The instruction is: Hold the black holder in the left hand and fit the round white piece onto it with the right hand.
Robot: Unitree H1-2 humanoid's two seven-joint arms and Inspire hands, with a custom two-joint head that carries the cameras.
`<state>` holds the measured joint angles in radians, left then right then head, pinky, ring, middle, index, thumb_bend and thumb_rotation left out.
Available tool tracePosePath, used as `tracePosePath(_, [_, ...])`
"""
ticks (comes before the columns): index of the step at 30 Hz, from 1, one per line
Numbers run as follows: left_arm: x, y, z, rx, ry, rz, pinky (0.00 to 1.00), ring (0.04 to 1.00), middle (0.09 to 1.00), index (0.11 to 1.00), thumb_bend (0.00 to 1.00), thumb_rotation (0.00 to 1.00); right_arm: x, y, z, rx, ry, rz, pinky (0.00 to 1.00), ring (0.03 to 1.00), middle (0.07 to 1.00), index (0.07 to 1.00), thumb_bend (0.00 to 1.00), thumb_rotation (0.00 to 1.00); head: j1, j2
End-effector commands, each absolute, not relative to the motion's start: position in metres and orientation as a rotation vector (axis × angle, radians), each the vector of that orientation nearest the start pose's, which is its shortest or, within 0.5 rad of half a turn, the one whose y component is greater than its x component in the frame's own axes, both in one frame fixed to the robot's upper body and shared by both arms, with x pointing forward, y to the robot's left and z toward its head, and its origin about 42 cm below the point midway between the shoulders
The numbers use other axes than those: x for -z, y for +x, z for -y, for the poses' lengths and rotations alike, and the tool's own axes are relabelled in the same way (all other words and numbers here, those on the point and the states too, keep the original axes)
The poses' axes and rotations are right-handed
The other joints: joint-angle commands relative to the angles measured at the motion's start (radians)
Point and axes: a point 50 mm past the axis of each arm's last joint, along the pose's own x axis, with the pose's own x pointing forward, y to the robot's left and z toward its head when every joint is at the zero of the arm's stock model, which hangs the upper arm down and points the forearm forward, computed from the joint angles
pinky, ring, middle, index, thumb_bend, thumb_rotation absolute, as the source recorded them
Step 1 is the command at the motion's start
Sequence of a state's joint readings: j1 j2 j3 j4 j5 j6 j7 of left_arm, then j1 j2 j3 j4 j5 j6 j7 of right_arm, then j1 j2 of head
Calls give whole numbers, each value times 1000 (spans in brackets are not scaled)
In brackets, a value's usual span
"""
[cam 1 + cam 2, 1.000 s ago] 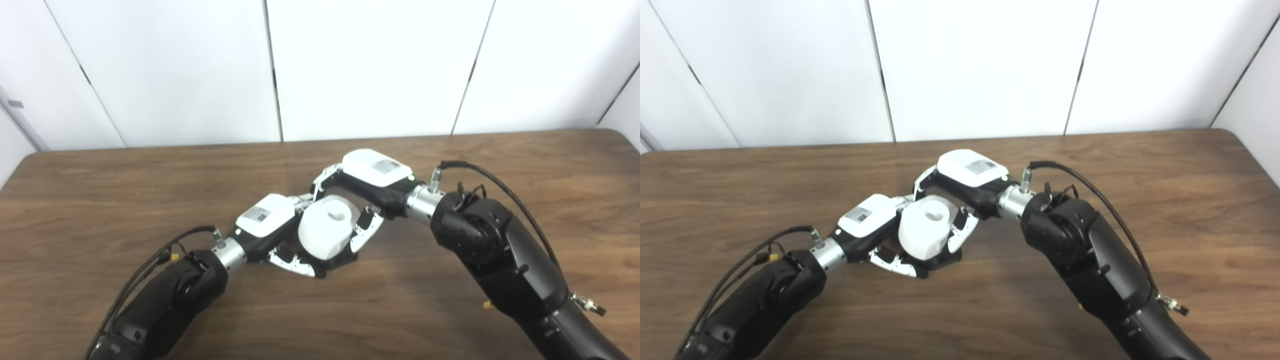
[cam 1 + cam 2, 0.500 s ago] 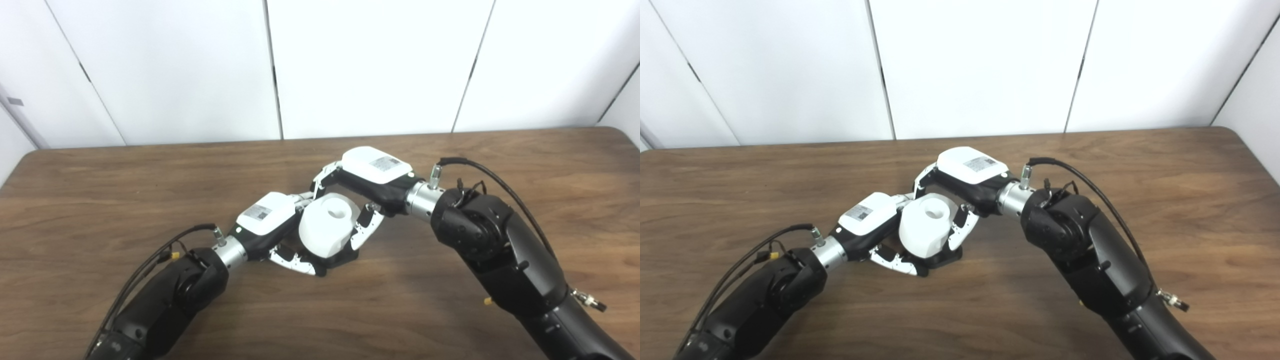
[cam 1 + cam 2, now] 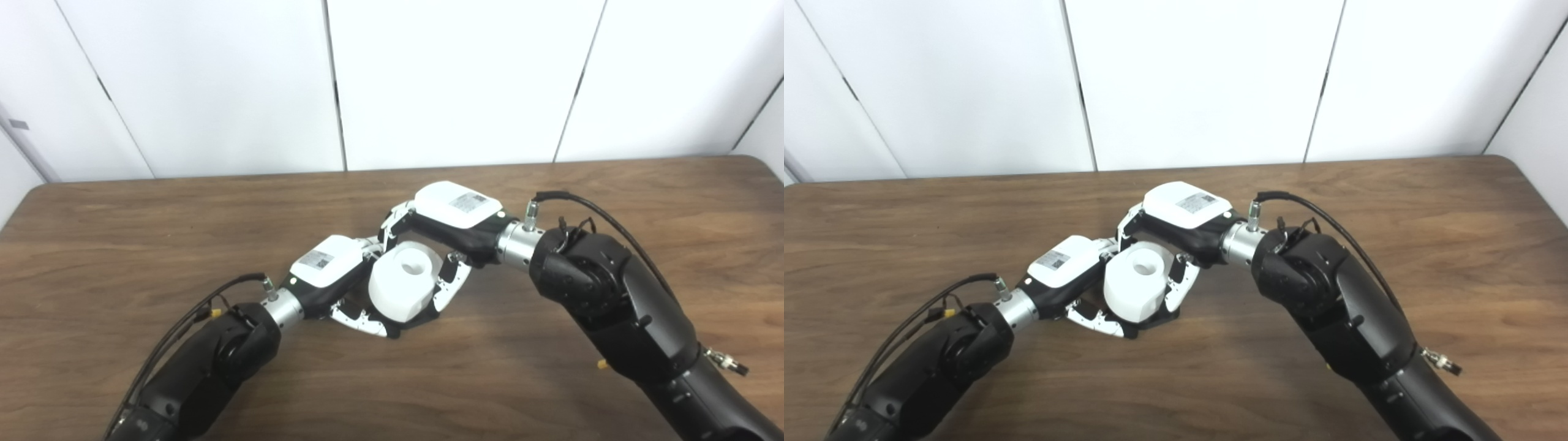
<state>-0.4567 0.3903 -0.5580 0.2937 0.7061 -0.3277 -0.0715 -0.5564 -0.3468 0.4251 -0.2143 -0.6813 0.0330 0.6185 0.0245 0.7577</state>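
1. The round white piece [image 3: 404,289] sits near the middle of the wooden table [image 3: 122,233], and everything else is placed relative to it.
2. Its open hole faces upward.
3. The black holder [image 3: 409,323] shows only as a dark base directly under the white piece, touching its lower edge; how far the piece is seated on it cannot be seen.
4. The left hand [image 3: 334,278] lies just to the left of the white piece, with its fingers [image 3: 361,320] curled beneath and in front of the piece, closed around the black holder.
5. The right hand [image 3: 444,223] reaches in from behind and to the right of the white piece, its white back above the piece's far side.
6. The right hand's fingers [image 3: 446,288] press against the piece's right side and others wrap its far side, so the hand grips the white piece.
7. Both forearms angle away from the piece toward the near edge of the table.
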Motion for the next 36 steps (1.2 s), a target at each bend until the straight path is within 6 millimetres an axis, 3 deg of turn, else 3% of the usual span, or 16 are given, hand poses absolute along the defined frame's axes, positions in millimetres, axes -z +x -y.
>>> tracePosePath(1, [-112,373,-178,826,1285,390,862,921,879,480,524,73,-293,374,139,-762,-1295,548,769,847,762,481,523,138,1,2])
tracePosePath(36, [-115,370,-178,837,1293,381,868,910,889,481,524,75,-288,382,128,-808,-1370,574,741,838,754,482,522,140,5,22])
